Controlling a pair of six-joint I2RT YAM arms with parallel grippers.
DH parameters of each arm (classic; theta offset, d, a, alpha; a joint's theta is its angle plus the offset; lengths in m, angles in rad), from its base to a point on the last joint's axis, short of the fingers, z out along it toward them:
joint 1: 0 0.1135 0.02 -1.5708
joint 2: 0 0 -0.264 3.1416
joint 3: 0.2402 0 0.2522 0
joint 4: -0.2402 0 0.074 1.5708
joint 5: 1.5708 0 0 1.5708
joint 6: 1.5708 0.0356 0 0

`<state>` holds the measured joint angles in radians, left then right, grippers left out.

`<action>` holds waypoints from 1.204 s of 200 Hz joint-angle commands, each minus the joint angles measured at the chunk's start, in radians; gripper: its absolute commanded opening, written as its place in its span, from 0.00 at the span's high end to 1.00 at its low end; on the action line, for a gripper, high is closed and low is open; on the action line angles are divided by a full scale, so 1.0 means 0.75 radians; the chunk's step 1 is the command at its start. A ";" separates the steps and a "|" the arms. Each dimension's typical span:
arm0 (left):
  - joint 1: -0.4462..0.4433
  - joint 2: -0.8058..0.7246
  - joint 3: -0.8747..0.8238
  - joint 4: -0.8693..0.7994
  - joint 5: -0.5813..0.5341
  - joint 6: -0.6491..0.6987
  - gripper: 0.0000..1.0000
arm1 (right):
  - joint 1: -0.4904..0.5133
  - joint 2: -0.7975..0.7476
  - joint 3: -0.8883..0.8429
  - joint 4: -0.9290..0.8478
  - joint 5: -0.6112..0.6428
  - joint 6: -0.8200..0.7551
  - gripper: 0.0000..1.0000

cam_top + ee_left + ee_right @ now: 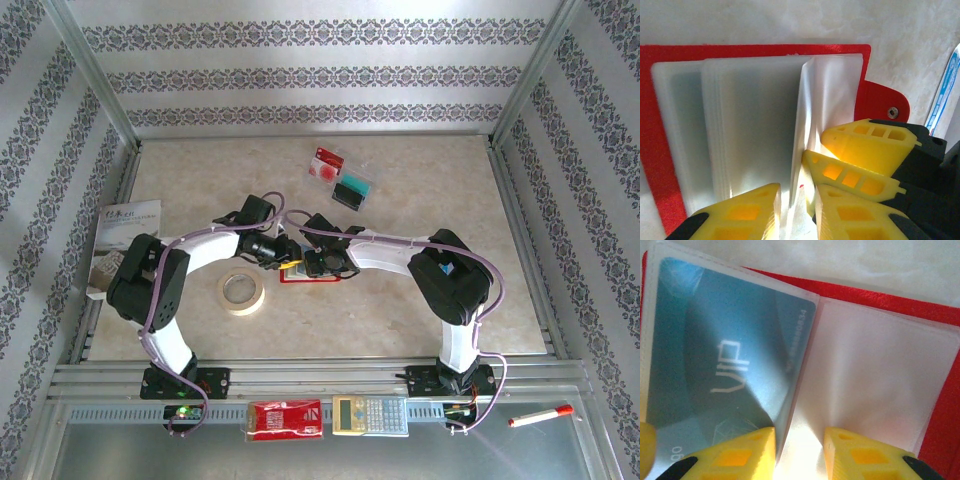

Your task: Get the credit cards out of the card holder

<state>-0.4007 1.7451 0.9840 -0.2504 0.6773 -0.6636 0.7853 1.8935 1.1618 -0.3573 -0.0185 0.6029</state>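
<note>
Two are out, red card (328,160) & teal card (352,188) on bench (427,335) beyond holder (660,125); right hand (800,435) & left hand (797,192) meet over it, each w/ jaws slightly apart astride a clear leaf (755,115), blue card (715,340) pocketed just beside right hand, long axis running away from it.

Top camera's high behind the arm bases, looking down across the whole desk (450,180). Wrist cameras peer past the left gripper (796,200) and right gripper (800,440), tight on the card holder (660,150) just ahead of them, shared by all three.
</note>
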 commanded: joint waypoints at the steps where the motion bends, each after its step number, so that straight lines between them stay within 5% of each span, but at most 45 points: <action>1: -0.018 0.021 0.029 -0.024 -0.003 0.020 0.76 | -0.023 0.022 -0.043 0.000 -0.012 0.009 0.67; 109: -0.040 0.006 -0.037 0.252 0.085 -0.148 0.77 | -0.137 -0.487 -0.366 0.469 -0.141 0.128 0.69; 241: -0.169 0.103 -0.025 0.690 0.004 -0.355 0.49 | -0.242 -0.938 -0.571 0.408 -0.081 0.092 0.39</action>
<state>-0.5228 1.8214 0.9615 0.1776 0.6979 -0.8993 0.6083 1.2270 0.7532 -0.0273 -0.0914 0.6975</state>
